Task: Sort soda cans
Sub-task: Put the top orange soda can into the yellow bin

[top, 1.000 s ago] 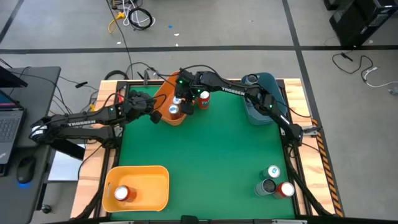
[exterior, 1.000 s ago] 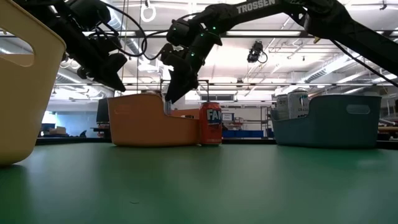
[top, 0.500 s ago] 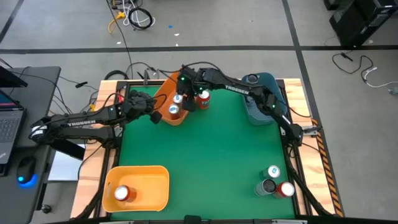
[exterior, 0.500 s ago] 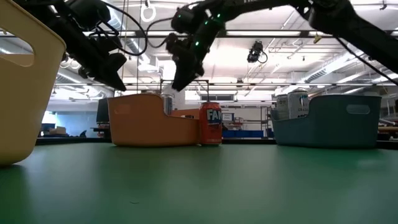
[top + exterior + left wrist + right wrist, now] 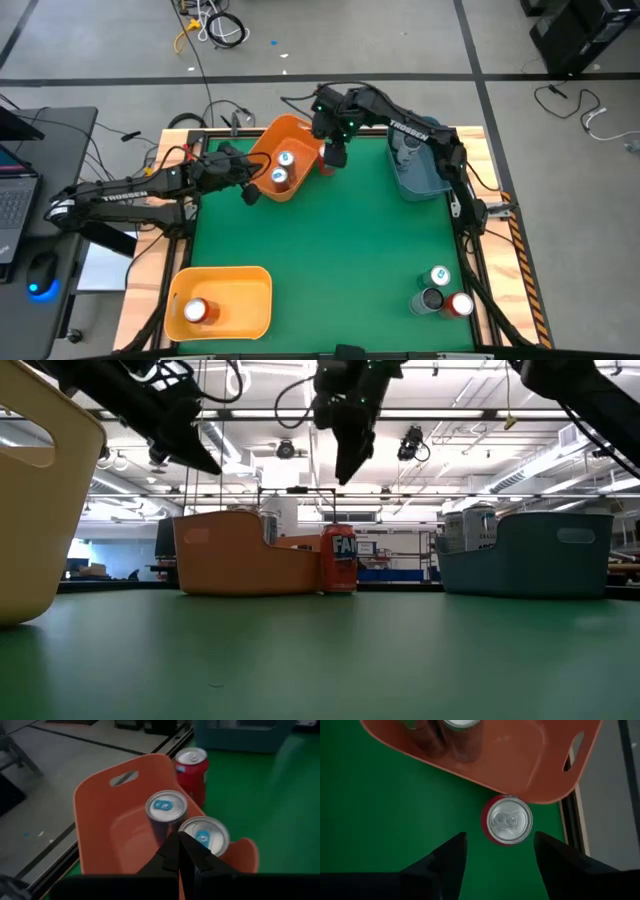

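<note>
Grey concrete floor (image 5: 400, 40) around the table, crossed by dark tape lines (image 5: 300, 78). Loose cables (image 5: 215, 25) coiled on the floor at the far side — yellow and white among them; more cable (image 5: 590, 115) trailing at the far right. Dark equipment cases (image 5: 575, 30) in the far right corner. Desk (image 5: 50, 130) at the left edge, with a laptop (image 5: 12, 200) and a mouse (image 5: 40, 275). Green table mat (image 5: 330, 260) framed in pale wood (image 5: 150, 290). Seen level across the table — open ceiling with rows of strip lights (image 5: 250, 455), beams and ducting (image 5: 480, 445), bright even light; shelving and clutter at the far wall, too small to make out.
</note>
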Tool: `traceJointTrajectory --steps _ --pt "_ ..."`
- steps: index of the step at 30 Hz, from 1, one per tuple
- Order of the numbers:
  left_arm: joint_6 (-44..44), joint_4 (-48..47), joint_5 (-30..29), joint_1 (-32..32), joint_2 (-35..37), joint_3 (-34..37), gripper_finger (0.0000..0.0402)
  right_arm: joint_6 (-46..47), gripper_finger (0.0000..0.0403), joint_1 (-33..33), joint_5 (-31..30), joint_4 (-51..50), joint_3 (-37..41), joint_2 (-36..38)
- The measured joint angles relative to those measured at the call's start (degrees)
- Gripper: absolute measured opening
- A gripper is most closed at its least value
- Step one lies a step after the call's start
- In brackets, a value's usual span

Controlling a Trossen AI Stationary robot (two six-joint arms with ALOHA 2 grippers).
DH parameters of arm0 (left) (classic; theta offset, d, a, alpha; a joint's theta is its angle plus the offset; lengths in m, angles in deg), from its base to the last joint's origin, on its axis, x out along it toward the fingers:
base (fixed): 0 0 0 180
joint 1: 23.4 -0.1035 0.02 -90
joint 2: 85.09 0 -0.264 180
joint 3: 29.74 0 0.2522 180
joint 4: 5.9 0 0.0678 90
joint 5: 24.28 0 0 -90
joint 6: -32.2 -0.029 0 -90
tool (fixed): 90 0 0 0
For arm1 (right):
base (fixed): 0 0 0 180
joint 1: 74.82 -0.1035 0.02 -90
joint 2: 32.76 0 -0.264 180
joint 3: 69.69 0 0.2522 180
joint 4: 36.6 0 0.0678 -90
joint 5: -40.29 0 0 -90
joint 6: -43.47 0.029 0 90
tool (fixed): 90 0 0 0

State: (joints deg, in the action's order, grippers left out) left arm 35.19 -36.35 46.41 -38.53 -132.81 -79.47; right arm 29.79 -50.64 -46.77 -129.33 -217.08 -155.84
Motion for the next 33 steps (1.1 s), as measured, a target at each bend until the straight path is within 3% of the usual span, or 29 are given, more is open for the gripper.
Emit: traceJointTrajectory --steps 4,12,19,24,30,33 --pt "0.0 -0.4 0.1 1.5 0.0 -0.3 0.0 -1.0 0.0256 1.5 2.8 4.2 4.6 -0.3" --pt "0.0 -2.4 0.1 2.5 0.0 -0.3 0.0 -4.3 0.0344 3.5 2.7 12.6 14.5 -0.4" --pt "0.0 -2.5 0.1 2.5 0.0 -0.3 0.0 -4.4 0.0378 4.6 2.8 19.9 19.9 -0.4" --pt "0.0 -2.5 0.1 2.5 0.0 -0.3 0.0 -3.8 0.0369 4.6 2.7 21.4 23.2 -0.4" --pt "0.0 -2.5 0.1 2.5 0.0 -0.3 0.0 -3.5 0.0286 4.5 2.9 23.6 25.4 -0.3" --pt "0.0 -2.5 0.1 2.5 0.0 -0.3 0.0 -3.5 0.0283 4.3 3.8 23.5 25.5 -0.3"
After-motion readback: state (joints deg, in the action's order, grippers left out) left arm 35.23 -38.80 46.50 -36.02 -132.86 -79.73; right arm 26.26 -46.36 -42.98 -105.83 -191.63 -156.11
